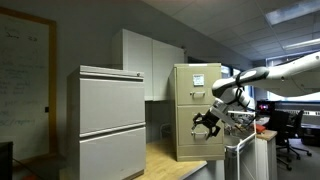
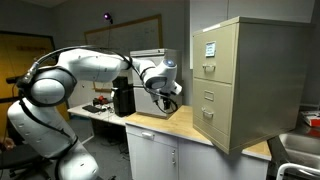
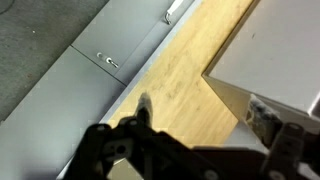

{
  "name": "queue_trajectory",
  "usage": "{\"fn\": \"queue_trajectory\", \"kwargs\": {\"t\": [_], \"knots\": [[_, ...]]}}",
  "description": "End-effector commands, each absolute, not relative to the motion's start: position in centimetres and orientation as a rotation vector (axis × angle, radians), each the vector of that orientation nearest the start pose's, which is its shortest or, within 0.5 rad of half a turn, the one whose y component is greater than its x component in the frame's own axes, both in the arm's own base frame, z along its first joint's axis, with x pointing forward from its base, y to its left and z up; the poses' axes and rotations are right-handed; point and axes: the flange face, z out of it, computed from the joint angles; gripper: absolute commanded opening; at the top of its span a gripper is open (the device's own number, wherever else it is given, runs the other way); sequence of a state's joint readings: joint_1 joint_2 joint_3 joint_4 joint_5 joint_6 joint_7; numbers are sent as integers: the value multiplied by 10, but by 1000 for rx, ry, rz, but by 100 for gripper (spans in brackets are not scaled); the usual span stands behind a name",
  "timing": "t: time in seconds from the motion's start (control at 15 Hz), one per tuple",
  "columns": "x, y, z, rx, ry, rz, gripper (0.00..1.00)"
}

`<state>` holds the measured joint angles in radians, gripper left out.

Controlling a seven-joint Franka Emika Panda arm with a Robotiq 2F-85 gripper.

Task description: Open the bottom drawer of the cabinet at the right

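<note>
Arm: one white arm (image 2: 90, 65), bent at the elbow and reaching across the desk (image 2: 175, 122) toward the cabinet.
Hand: one (image 1: 205, 122). Its two dark fingers (image 3: 120, 150) are spread wide with nothing between them. It hangs above the wooden desk in front of the cabinet and touches nothing.
Cabinet: one tall tan metal cabinet (image 2: 265, 80) standing upright on the desk. One white paper label is on its upper front.
Drawer fronts: two can be counted in an exterior view, stacked one above the other.
Bottom drawer: one (image 2: 212, 108), the lowest front of the tan cabinet, just above the desk surface. It sits flush with the front above it and is shut. The hand is near it but apart.
Grey cabinet: one (image 1: 110, 120), wider and paler, with two panels, standing well apart from the tan cabinet.
Wrist view: it shows a strip of bare wood and one pale cabinet corner at the right. Two small handles (image 3: 105, 62) sit on grey panels below the desk edge.
</note>
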<state>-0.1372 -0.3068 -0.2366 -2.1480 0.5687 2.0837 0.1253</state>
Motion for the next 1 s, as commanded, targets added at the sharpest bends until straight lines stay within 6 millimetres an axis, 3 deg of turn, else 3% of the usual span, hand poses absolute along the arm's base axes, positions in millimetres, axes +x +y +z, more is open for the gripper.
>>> {"fn": "queue_trajectory", "kwargs": {"t": [0.0,0.6,0.93], "knots": [[467,-208,543,-2186,1038,-492,100],[496,-304,481,-1652,1322,-628,100],[509,-349,474,-1538,1419,-654,100]]}}
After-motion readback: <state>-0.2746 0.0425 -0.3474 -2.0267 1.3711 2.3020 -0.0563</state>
